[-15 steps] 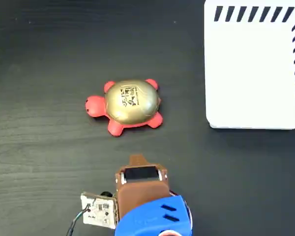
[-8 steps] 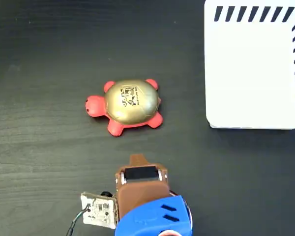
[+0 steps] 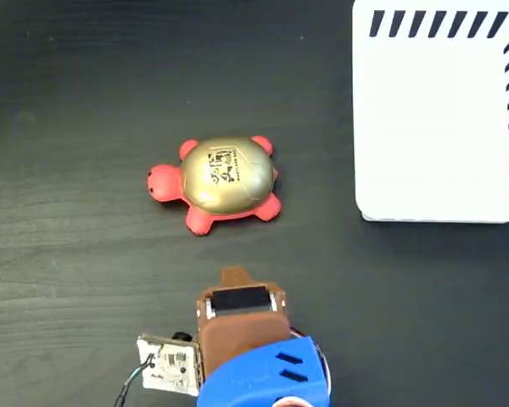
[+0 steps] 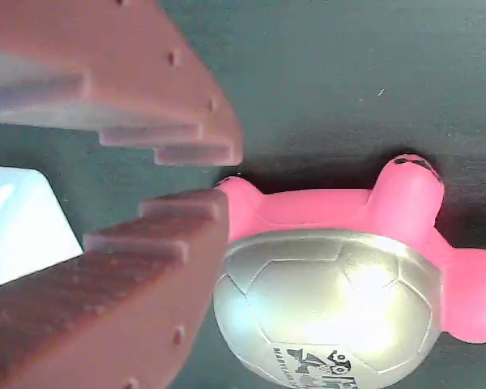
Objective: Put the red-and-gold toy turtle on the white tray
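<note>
The turtle (image 3: 223, 182) lies on the dark worktop (image 3: 76, 102), well apart from the tray (image 3: 437, 119). The gripper (image 4: 206, 174) waits just beside it, jaws slightly parted and empty, probably lining up for a grasp.

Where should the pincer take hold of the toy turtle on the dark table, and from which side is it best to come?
Probably across the gold shell, coming down from above. The turtle lies flat with its dome up and its head to the left in the fixed view, with free table all round. The shell's shorter width gives the fingers two opposite sides; the small feet would likely slip. The pincer is not yet around it.
</note>
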You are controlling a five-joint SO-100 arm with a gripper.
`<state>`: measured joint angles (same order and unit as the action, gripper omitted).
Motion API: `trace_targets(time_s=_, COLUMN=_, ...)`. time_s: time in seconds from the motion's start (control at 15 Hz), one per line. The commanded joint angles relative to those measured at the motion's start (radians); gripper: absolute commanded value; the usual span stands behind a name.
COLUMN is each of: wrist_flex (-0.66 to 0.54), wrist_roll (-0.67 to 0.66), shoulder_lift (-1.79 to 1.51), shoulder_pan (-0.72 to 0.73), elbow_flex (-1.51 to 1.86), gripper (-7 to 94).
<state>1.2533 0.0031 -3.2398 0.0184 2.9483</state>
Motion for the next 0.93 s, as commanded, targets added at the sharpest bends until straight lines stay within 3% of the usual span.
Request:
trace_targets(time_s=0.0, wrist_flex=-0.009, wrist_roll=-0.017, shoulder_lift=0.069, shoulder_pan=0.038, elbow_flex=-0.038, gripper=0)
trace_targets(time_s=0.27, wrist_flex=-0.235, wrist_roll=-0.032, shoulder_lift=0.552, shoulder_pan=0.032, elbow_flex=-0.247, gripper=0)
trace_targets(time_s=0.4, wrist_flex=-0.140, wrist_roll=-0.032, shoulder_lift=0.769, shoulder_pan=0.002, elbow_flex=-0.503, gripper=0)
trace_targets(time_s=0.6, wrist_flex=0.035, wrist_roll=-0.152, shoulder_lift=1.011, shoulder_pan=-0.018, elbow_flex=-0.815, gripper=0)
trace_targets(time_s=0.87, wrist_flex=0.127, wrist_roll=-0.172, shoulder_lift=1.273, shoulder_pan=-0.028, elbow_flex=-1.063, gripper=0)
